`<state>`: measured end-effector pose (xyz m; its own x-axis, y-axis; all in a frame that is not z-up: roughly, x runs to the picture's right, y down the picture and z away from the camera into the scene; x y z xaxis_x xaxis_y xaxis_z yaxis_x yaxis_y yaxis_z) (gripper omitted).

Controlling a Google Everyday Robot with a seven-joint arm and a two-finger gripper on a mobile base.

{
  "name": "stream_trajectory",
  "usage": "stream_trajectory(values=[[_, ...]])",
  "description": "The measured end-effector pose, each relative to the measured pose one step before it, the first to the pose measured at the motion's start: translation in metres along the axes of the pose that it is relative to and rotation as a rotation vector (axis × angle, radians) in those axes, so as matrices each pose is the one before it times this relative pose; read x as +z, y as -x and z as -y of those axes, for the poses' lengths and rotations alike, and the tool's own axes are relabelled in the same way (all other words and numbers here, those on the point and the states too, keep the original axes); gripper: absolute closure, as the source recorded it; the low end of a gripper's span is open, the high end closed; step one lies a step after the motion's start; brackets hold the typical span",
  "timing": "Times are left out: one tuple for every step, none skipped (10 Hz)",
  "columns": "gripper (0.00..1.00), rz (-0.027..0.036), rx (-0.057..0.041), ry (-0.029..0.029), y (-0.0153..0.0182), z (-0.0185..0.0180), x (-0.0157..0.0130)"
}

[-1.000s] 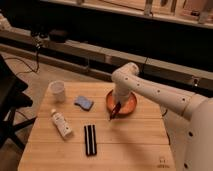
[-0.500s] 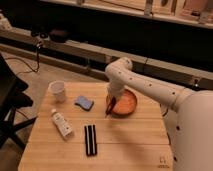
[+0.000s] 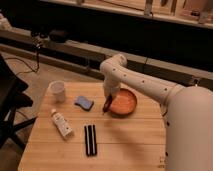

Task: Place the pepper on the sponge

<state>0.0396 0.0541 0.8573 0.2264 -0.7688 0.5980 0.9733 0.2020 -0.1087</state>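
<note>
Pepper (image 3: pixel 106 106), dark red and long, hangs at a slant from the tip of the tool (image 3: pixel 107 99), its tapered end pointing down toward the table (image 3: pixel 125 147). The tool is opening at the pepper's upper end and sits low over the wooden top, in the gap between the sponge (image 3: pixel 84 103) and the bowl (image 3: pixel 126 103). The pepper is just beside the bowl's left rim and near the sponge's right edge, but apart from the sponge; whether its lower end touches the wood cannot be told. The sponge, a light-blue pad with wavy edges, lies flat to the left of the tool with nothing on it. The bowl is round, orange and shallow, and stands to the right of the tool. The white arm (image 3: pixel 142 86) reaches in from the right, bends at a rounded joint above the bowl and drops straight down to the tool. The robot's big white body (image 3: pixel 192 130) fills the lower right corner. A white cup (image 3: pixel 58 90) stands upright near the table's far left corner, well apart from the sponge. A white bottle (image 3: pixel 62 124) lies on its side toward the left edge, nearer the camera. A black striped block (image 3: pixel 90 139) lies flat in the middle of the near half, just right of the bottle. A dark chair (image 3: pixel 10 102) stands off the table's left side.
</note>
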Motion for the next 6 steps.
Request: stream_trajectory(values=[[0.79, -0.00099, -0.00638, 0.00286, -0.00236, -0.00015, 0.00023], [0.79, -0.00400, -0.01219, -0.00231, -0.00396, 0.00488, -0.00008], [0.79, -0.00186, -0.00991, -0.00172, -0.00341, 0.00434, 0.00006], [0.79, -0.00371, -0.00863, -0.00188, -0.00378, 0.00302, -0.00017], [0.79, -0.00036, -0.00447, -0.00019, -0.00018, 0.00058, 0.00013], [0.79, -0.00056, -0.00827, -0.00103, -0.00035, -0.00009, -0.00033]])
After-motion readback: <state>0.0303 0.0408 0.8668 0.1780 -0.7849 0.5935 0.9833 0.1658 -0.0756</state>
